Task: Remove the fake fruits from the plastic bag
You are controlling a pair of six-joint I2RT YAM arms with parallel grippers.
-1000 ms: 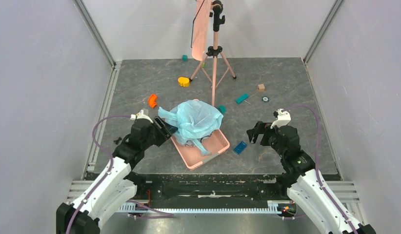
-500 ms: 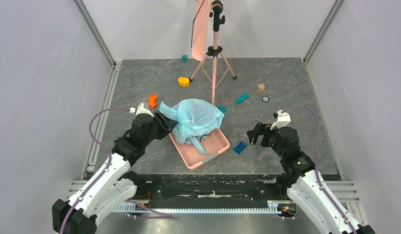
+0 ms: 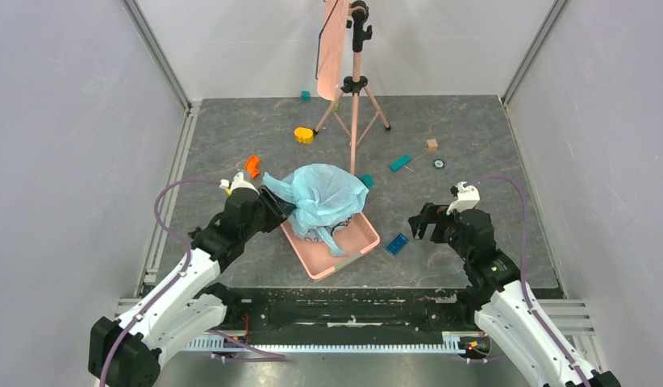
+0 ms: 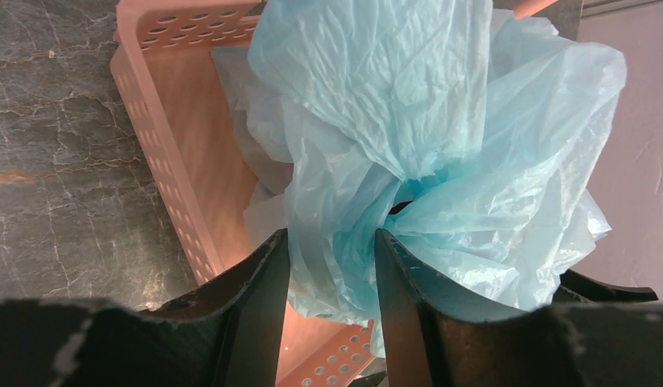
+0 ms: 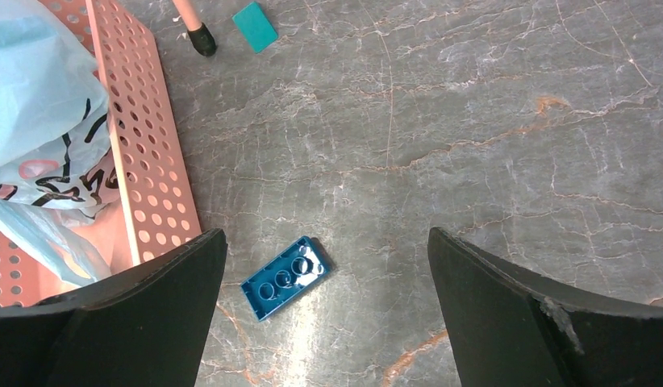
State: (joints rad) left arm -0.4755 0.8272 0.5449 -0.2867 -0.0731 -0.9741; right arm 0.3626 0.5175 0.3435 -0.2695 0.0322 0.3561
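My left pincer (image 4: 332, 278) stands narrow around a gathered neck of the plastic bag (image 4: 409, 105), and the crinkled light-blue film touches both fingers (image 4: 260, 298). I hold it at the bag's left side, right at the left rim of the pink basket (image 4: 159, 121). The bag sits in the basket, puffed up above its walls, and one loop of plastic trails toward the near corner. The film hides what is inside, so I cannot make out the fake fruits.

My right pincer (image 5: 324, 266) is wide and holds nothing. It hangs over the grey marbled surface (image 5: 489, 145), to the right of the basket and apart from it. A blue toy brick (image 5: 284, 276) lies flat on the surface just beside the basket's wall. From this wrist I see the bag's white printed panel (image 5: 54, 181) with black lettering, pressed against the perforated wall.

Farther back stands a pink tripod (image 3: 355, 97), with an orange piece (image 3: 252, 166) near my left arm.
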